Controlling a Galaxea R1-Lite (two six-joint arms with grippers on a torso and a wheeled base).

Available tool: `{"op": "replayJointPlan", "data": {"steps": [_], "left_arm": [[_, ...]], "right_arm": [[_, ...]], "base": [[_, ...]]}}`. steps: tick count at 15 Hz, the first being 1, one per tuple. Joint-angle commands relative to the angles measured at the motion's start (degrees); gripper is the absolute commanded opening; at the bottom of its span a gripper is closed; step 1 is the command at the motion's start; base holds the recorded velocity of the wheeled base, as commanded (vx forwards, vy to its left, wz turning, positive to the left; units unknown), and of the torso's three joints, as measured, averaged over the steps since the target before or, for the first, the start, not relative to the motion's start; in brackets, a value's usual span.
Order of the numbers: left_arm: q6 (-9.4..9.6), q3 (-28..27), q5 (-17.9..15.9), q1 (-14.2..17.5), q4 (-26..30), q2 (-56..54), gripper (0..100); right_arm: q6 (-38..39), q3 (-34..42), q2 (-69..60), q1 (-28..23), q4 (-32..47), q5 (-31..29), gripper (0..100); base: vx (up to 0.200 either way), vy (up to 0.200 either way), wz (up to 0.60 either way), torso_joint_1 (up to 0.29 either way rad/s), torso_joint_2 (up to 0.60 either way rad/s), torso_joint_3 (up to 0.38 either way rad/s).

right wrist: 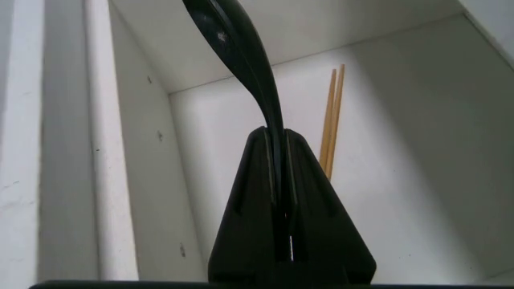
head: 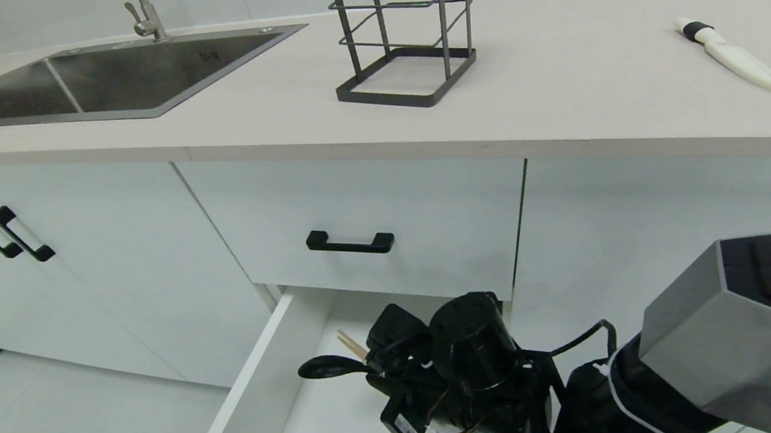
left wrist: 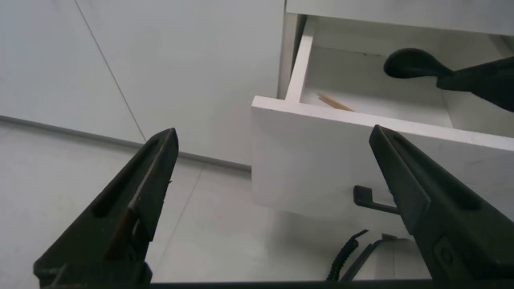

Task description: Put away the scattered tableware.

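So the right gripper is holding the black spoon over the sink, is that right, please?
Not quite. The right gripper holds the black spoon over the open drawer below the counter, as the head view shows.

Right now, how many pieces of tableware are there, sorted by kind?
Black spoon: 1, held in the right end effector over the drawer
Wooden chopsticks: 2, lying in the drawer
White knife: 1, on the counter
Total: 4
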Motion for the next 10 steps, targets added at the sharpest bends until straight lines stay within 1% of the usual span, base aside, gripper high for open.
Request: {"op": "replayJointPlan", "data": {"steps": [1, 5, 10], "left_arm": [[-0.01, 0.01, 0.02, 0.01, 0.07, 0.0, 100], [-0.01, 0.01, 0.02, 0.01, -0.01, 0.0, 100], [-0.01, 0.01, 0.02, 0.01, -0.01, 0.0, 100]], "right_arm": [[0.1, -1.01, 1.61, -0.19, -0.02, -0.59, 0], [0.27, -5.94, 3.72, -0.55, 2.61, -2.08, 0], [0.27, -6.38, 5.04, -0.9, 2.88, -3.14, 0]], "base": [[0.0, 0.0, 0.0, 0.0, 0.0, 0.0], [0.0, 0.0, 0.0, 0.0, 0.0, 0.0], [0.0, 0.0, 0.0, 0.0, 0.0, 0.0]]}}
